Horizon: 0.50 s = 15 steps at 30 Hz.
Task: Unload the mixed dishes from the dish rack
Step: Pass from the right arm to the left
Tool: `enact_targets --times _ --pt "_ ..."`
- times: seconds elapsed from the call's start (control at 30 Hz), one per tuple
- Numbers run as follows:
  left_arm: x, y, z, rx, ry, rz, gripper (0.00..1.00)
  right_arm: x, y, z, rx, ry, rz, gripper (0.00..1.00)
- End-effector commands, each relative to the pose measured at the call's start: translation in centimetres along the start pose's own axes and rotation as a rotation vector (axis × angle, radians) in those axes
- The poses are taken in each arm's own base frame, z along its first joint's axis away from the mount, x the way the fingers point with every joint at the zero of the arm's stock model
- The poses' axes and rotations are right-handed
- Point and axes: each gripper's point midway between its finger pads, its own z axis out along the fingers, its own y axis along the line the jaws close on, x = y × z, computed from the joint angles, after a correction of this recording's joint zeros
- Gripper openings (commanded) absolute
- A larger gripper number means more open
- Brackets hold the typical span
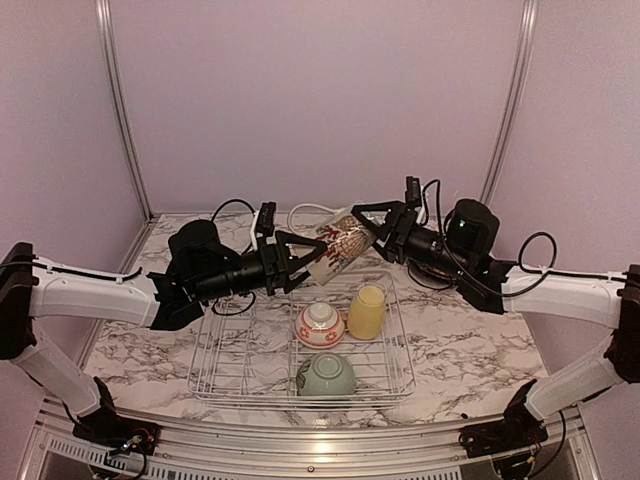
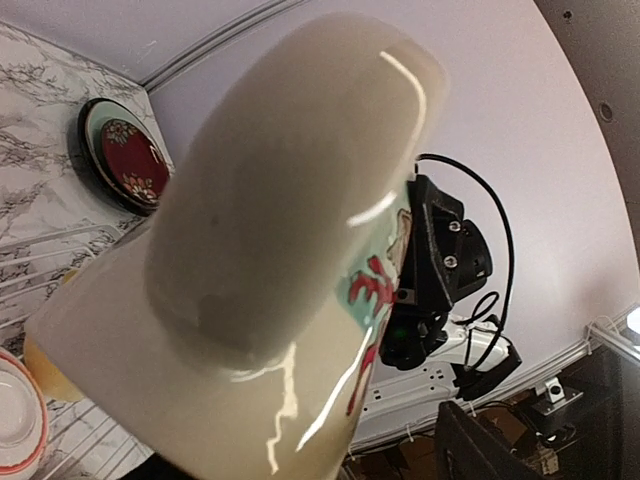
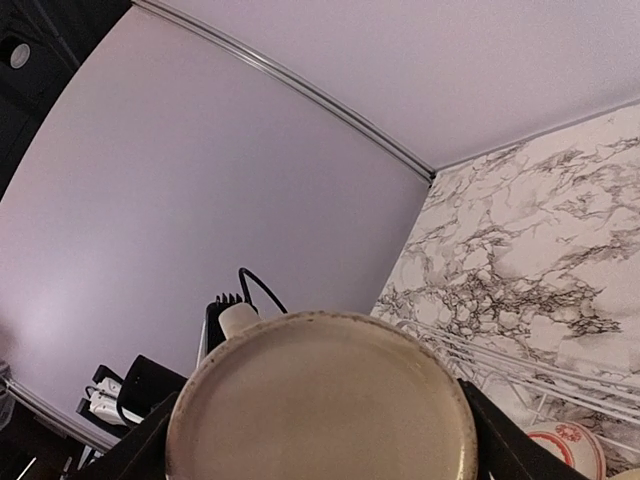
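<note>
**Mug shared between two arms above the rack: a drop was the danger**

I had the mug (image 1: 340,245) in the air over the far edge of the rack (image 1: 200,385). It was tilted, with one end toward each of my arms. My right end effector (image 1: 372,228) was clamped on the end of the mug farther from the rack, a finger pressed against each side of its round face. My left end effector (image 1: 305,265) stood wide around the end nearer the rack, but I could not tell whether its fingers were bearing on the glaze or only flanking it.

That doubt was the main risk. If one arm let go before the other had a firm hold, the mug would likely have slipped, since the glaze looked smooth and shiny and the body tapered.

Inside the rack, below and just nearer than the mug, sat the yellow cup (image 1: 367,311) and the red-and-white bowl (image 1: 319,325). The green bowl (image 1: 326,375) lay at the rack's near edge. A falling mug could have hit and chipped any of them.

If both arms gripped and pulled unevenly, the mug might have twisted out of both holds.

The stacked plates (image 2: 125,160) lay on the worktop (image 1: 470,340) just outside the rack's far right corner, under my right arm. Lowering that arm carelessly could have knocked them.
</note>
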Motion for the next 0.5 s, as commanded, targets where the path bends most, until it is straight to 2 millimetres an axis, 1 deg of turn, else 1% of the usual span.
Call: enact_targets --times 0.0,0.17,0.23,0.37,0.43,0.47 --pt "-1.1 -2.9 0.8 0.123 -0.044 0.007 0.66 -1.8 4.2 -0.7 -0.174 -0.063 -0.013 0.0" --pt "-1.5 -2.7 0.9 0.119 -0.067 -0.003 0.44 -1.4 4.0 -1.0 -0.186 -0.064 0.005 0.0" --pt "-1.6 -2.6 0.9 0.118 -0.077 -0.009 0.33 -1.3 4.0 -1.0 -0.198 -0.066 0.014 0.0" --pt "-1.7 -2.6 0.8 0.113 -0.083 -0.009 0.16 -0.9 3.9 -0.7 -0.207 -0.051 0.026 0.0" --pt "-1.8 -2.5 0.6 0.096 -0.089 -0.001 0.04 -0.7 3.6 -0.6 -0.204 -0.045 0.026 0.0" --pt "-1.9 -2.3 0.5 0.077 -0.091 0.006 0.0 -0.6 3.4 -0.6 -0.2 -0.042 0.025 0.01"
